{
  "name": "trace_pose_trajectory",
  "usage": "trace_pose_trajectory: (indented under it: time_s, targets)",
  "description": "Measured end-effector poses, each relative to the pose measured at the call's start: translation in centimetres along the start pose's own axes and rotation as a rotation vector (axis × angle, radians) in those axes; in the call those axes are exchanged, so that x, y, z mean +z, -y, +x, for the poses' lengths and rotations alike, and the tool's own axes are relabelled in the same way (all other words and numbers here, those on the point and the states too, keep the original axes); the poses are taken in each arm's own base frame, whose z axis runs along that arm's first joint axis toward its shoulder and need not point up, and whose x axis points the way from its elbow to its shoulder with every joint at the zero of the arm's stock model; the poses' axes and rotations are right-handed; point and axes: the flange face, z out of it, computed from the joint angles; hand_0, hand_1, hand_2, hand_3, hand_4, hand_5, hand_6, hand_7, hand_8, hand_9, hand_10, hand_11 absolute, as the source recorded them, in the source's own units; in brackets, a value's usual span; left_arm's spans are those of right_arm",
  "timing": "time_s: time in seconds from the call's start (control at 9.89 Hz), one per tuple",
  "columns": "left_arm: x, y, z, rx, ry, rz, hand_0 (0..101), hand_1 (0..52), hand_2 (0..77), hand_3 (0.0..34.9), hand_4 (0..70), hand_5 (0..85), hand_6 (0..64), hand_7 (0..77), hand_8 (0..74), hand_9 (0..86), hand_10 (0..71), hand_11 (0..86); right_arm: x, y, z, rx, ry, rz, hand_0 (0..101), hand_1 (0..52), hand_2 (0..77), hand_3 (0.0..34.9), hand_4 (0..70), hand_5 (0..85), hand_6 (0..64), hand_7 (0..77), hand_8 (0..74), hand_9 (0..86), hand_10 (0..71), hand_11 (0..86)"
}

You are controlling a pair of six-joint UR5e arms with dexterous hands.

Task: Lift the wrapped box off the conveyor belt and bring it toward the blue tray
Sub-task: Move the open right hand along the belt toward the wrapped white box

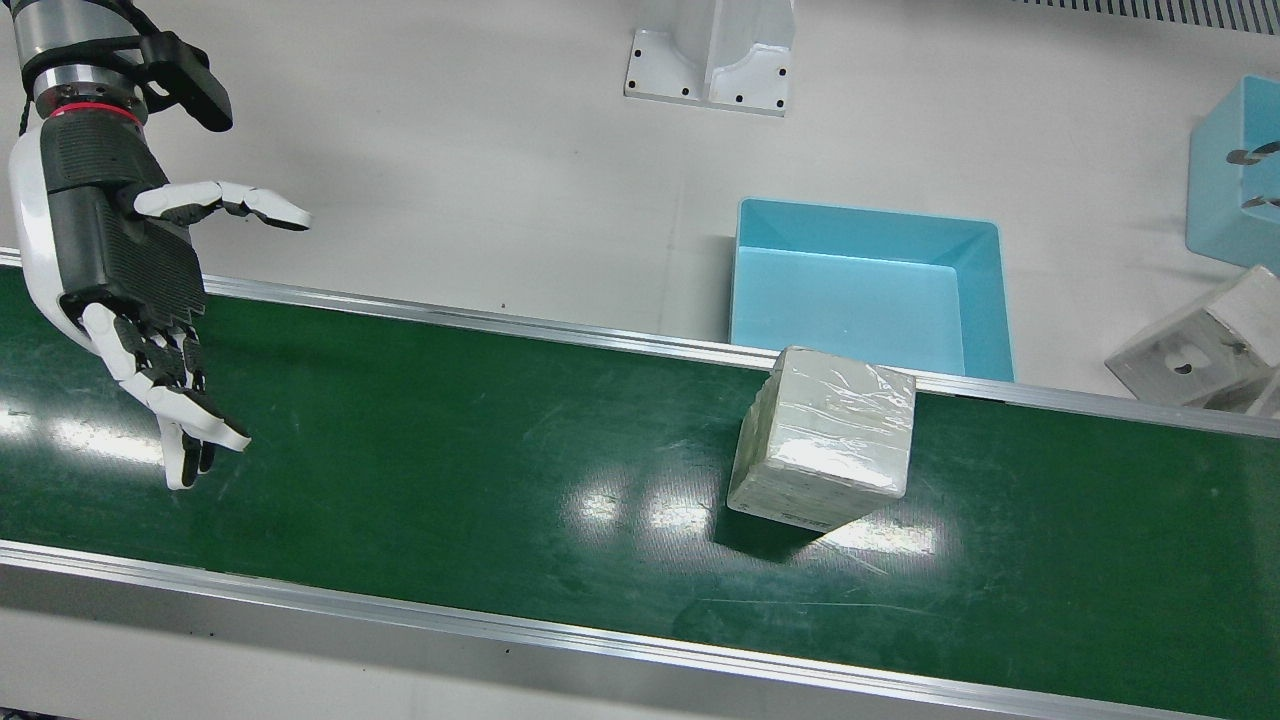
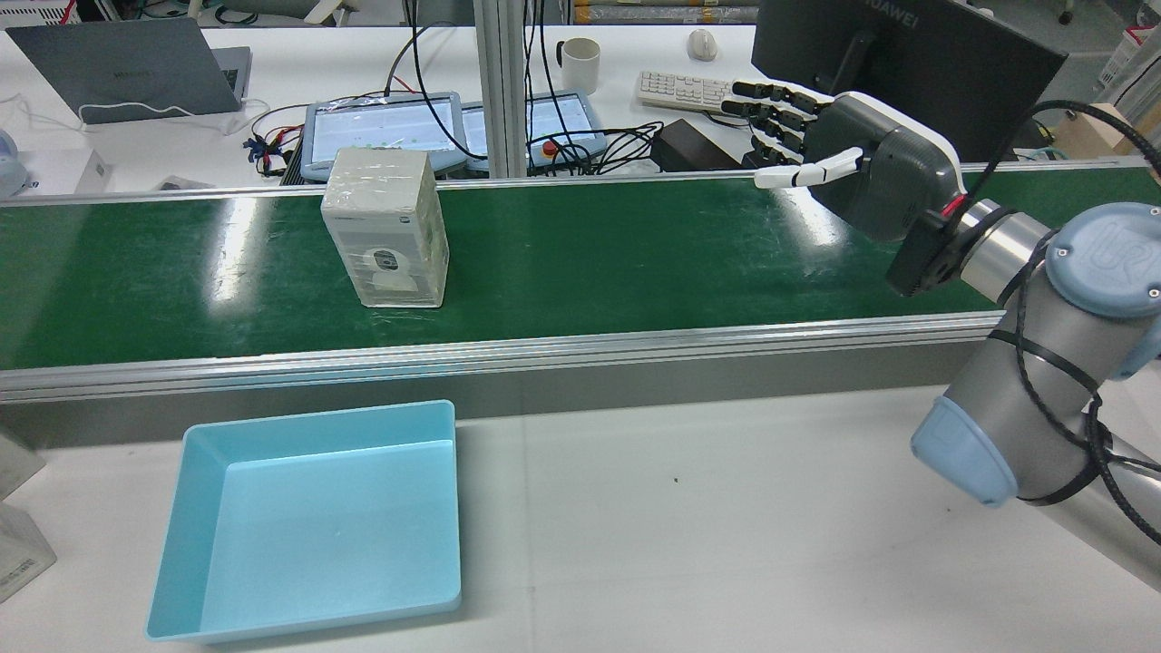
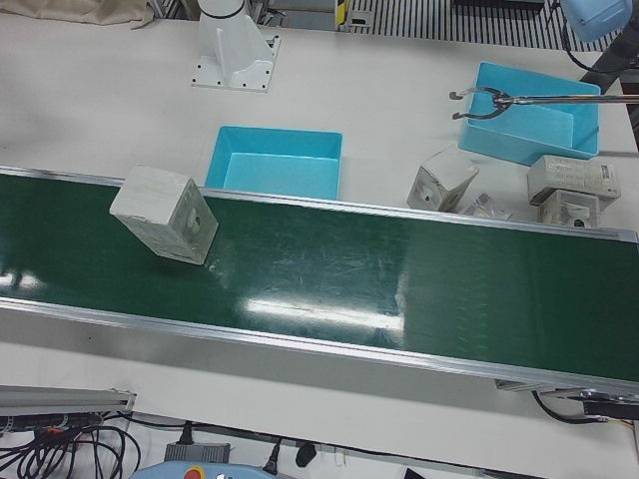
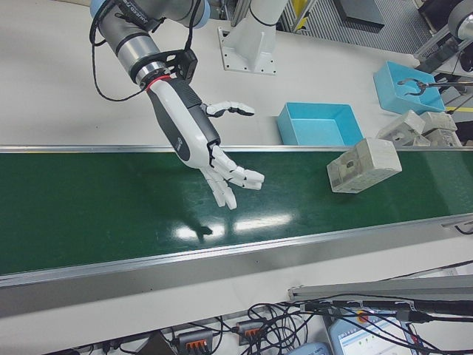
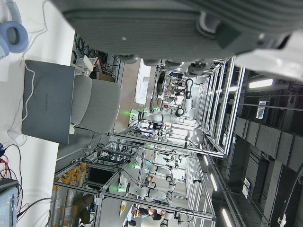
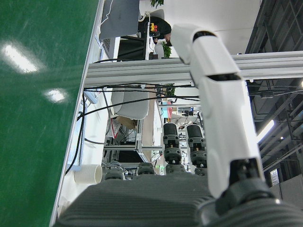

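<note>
The wrapped box (image 1: 825,440) stands on the green conveyor belt (image 1: 450,440), close to the rail beside the blue tray (image 1: 985,300). It also shows in the rear view (image 2: 385,227), left-front view (image 3: 165,215) and right-front view (image 4: 363,166). The blue tray (image 2: 308,526) is empty on the white table. My right hand (image 1: 120,260) hovers open over the belt, fingers spread, far along the belt from the box; it also shows in the rear view (image 2: 862,163) and right-front view (image 4: 196,137). Only the palm of my left hand (image 5: 180,23) shows, in its own view.
More wrapped boxes (image 3: 439,185) (image 3: 574,180) lie on the table beyond the belt, by a second blue bin (image 3: 539,100) with a metal hook tool (image 3: 479,100) over it. An arm pedestal (image 1: 710,60) stands behind the tray. Metal rails (image 1: 500,625) edge the belt.
</note>
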Motion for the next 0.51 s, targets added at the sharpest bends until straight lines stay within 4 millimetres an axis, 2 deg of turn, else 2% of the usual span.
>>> trace_pose_trajectory:
  time_s: [0.1,0.2,0.51]
  targets:
    - [0.0,0.0,0.0,0.0,0.0,0.0,0,0.0,0.5,0.0,0.0,1.1,0.0,0.5,0.5,0.0,0.5,0.0,0.8,-0.9,0.3,0.004,0.001,-0.034,50,20.2,21.3,8.4,9.3,18.5,3.8,16.9,0.0,2.2,0.0,1.6]
    - [0.0,0.0,0.0,0.0,0.0,0.0,0,0.0,0.5,0.0,0.0,1.1,0.0,0.5,0.5,0.0,0.5,0.0,1.8,-1.1,0.9,0.009,-0.003,-0.055,52,21.8,22.9,3.2,14.2,20.2,6.5,19.6,0.0,2.2,0.0,1.6]
    - [0.0,0.0,0.0,0.0,0.0,0.0,0,0.0,1.1,0.0,0.0,0.5,0.0,0.5,0.5,0.0,0.5,0.0,5.6,-0.5,3.2,0.047,-0.022,-0.113,52,20.7,21.3,3.1,13.1,20.7,6.5,20.2,0.0,2.2,0.0,1.6]
